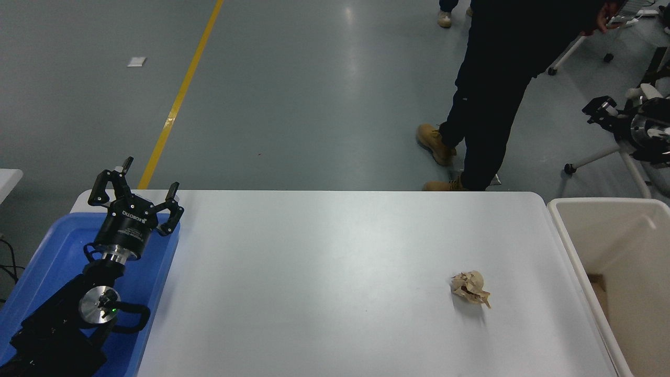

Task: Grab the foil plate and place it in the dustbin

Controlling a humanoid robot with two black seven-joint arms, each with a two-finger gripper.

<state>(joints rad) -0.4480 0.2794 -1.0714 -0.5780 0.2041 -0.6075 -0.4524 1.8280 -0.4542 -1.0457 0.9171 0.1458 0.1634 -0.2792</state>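
Observation:
The foil plate is out of view. The beige dustbin [562, 238] stands at the table's right end, its inside showing only bare walls and a brown patch at the bottom. My right gripper [596, 109] is raised at the picture's right edge, above and beyond the dustbin, over the floor; I see nothing in it. My left gripper [137, 184] is open and empty, parked at the lower left over the blue tray [47, 251].
A small crumpled brown paper ball [470, 288] lies on the white table [324, 272] at the right of middle. A person in dark clothes [497, 78] stands beyond the far edge. A chair base [602, 154] is behind the dustbin.

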